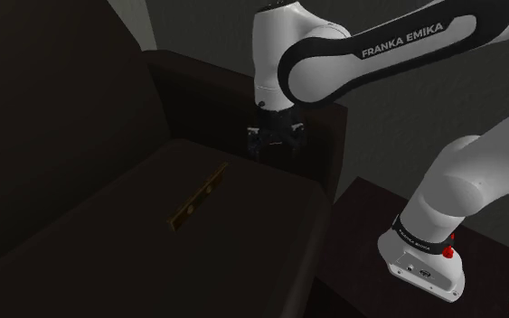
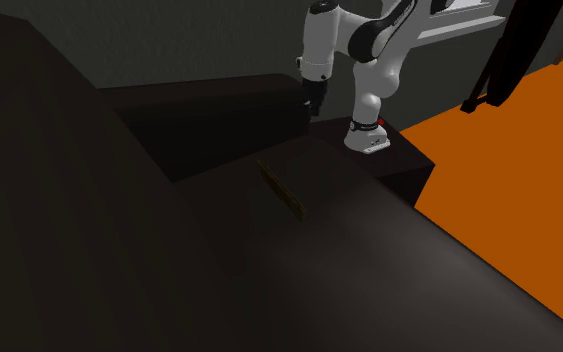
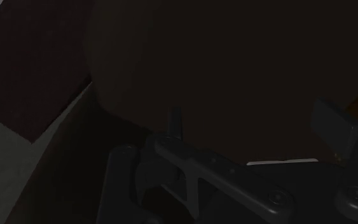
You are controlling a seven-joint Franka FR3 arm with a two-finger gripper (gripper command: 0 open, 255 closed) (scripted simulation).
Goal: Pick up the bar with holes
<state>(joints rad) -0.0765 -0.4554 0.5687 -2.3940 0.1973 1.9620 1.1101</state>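
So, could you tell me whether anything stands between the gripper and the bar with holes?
Nothing visible does. The bar lies alone on the dark cushion; the gripper hangs by the armrest, with bare cushion between them.

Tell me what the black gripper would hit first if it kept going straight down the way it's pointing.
Probably the dark seat cushion just below the black gripper. The thin brownish bar with holes lies off that line, though depth is unclear.
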